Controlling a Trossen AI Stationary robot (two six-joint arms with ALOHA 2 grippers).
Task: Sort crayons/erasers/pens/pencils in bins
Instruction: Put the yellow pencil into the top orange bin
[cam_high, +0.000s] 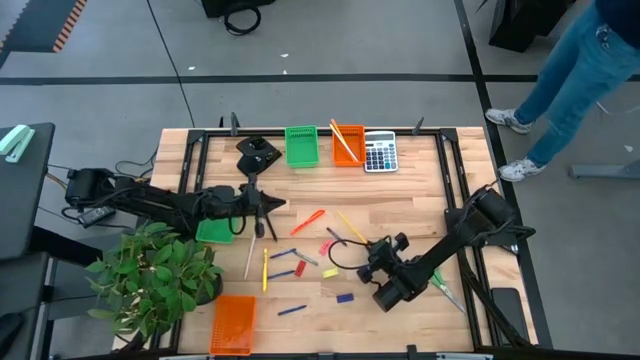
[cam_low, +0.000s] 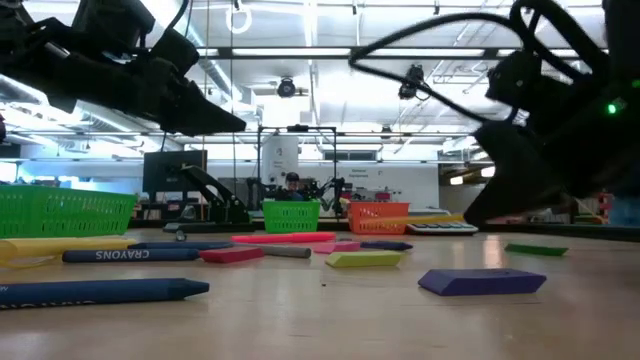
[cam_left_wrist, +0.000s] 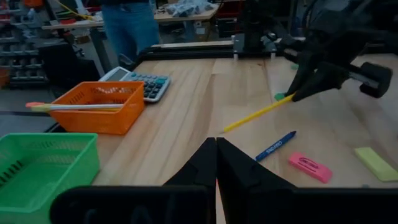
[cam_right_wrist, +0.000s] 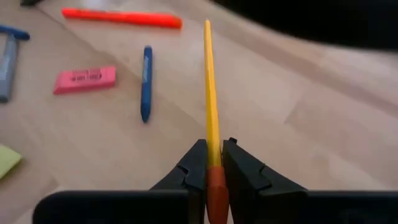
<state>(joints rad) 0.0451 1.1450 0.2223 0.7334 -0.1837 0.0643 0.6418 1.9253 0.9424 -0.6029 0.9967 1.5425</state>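
Fingers (cam_right_wrist: 198, 163) of the right gripper (cam_right_wrist: 212, 160) pinch a yellow pencil (cam_right_wrist: 211, 99) by its eraser end near the pink eraser (cam_right_wrist: 84, 79), so lifting it toward the orange bin (cam_high: 347, 143) beside the calculator (cam_high: 380, 152) seems next, while the left gripper (cam_left_wrist: 216, 149) idles, fingers together.

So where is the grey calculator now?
In the high view, the grey calculator lies at the table's far edge, just right of the orange plastic bin.

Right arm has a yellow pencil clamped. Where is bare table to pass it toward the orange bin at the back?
Bare wood lies between the calculator and the right gripper, along the right rail. The yellow pencil is in that gripper. Crowded: the middle clutter of erasers and crayons, beside the left gripper. The orange bin already holds pencils.
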